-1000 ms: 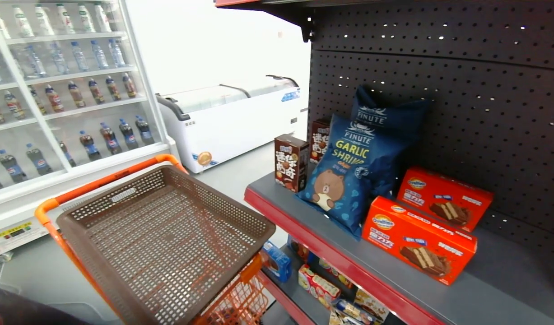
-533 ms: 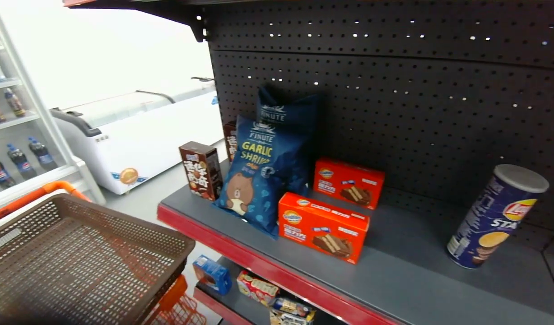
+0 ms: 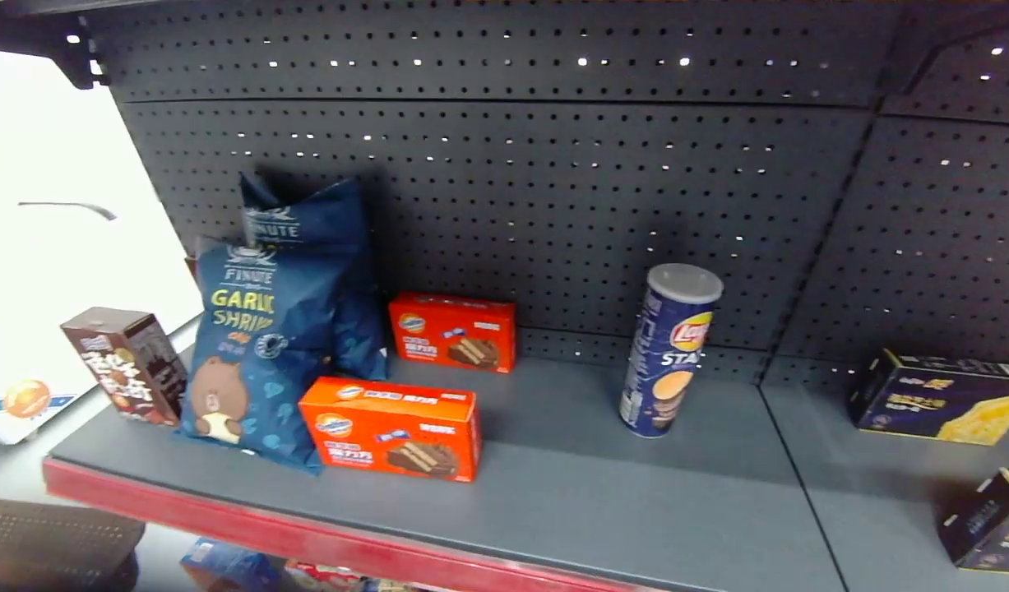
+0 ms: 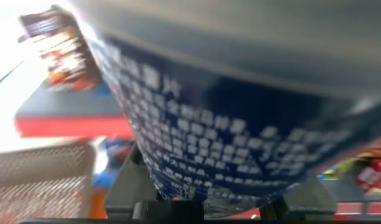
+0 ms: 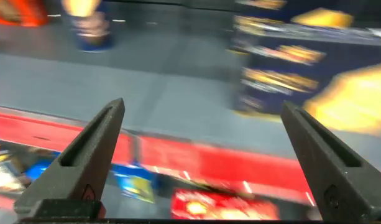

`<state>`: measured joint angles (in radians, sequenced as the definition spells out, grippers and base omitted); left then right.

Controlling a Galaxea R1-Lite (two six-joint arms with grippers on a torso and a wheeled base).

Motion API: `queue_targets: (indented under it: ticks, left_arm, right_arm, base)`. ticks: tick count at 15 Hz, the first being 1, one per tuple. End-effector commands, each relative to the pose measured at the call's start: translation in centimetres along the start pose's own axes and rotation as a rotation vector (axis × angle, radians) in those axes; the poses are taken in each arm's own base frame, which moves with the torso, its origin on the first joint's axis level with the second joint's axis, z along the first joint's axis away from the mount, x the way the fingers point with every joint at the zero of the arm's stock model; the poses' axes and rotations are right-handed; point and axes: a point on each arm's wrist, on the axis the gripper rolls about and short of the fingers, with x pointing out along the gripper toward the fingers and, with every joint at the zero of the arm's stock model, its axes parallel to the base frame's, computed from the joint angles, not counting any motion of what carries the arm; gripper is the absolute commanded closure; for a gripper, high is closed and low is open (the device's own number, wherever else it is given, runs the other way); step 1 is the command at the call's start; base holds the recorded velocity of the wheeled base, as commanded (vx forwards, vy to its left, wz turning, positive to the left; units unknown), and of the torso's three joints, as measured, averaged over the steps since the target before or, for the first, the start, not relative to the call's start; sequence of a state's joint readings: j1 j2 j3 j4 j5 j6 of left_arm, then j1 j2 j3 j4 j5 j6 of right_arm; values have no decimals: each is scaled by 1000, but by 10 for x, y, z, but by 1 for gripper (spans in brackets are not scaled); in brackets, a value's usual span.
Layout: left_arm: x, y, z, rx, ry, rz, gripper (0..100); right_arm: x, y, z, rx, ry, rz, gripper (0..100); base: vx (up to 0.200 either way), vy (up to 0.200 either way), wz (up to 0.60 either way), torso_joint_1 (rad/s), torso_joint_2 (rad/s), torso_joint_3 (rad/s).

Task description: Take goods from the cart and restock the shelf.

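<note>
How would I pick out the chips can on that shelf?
Start at the grey shelf with the black pegboard back. Right of the two orange boxes stands the chips can, alone. It is the only round tube, dark blue with a pale lid.

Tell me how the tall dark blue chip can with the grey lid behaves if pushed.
The tall dark blue chip can stands upright on a narrow base, so a high push would likely tip it. Being round, it would probably then roll along the grey shelf. Its smooth wall may slip.
</note>
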<state>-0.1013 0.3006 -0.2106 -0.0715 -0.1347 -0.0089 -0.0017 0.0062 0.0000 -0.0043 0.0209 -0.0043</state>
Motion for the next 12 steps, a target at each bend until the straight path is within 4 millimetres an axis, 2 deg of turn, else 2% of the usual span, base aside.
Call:
queue_targets:
  ticks: [1,8,10,12]
  left_arm:
    - [0,0,0,0,-3,0,100]
    - [-2,0,0,-1,-17,-2,100]
    - [-3,0,-1,-10,-17,-2,100]
    - [-3,0,-1,-12,-18,-4,100]
  right_arm:
    - [0,0,0,0,1,1,0]
    - [0,0,0,0,1,1,0]
    - [0,0,0,0,1,1,0]
    - [0,0,0,0,1,1,0]
  base:
    - [0,0,-600,7,12,2]
    - [0,0,0,0,0,0]
    - [0,0,-600,5,2,2]
    - [0,0,0,0,0,0]
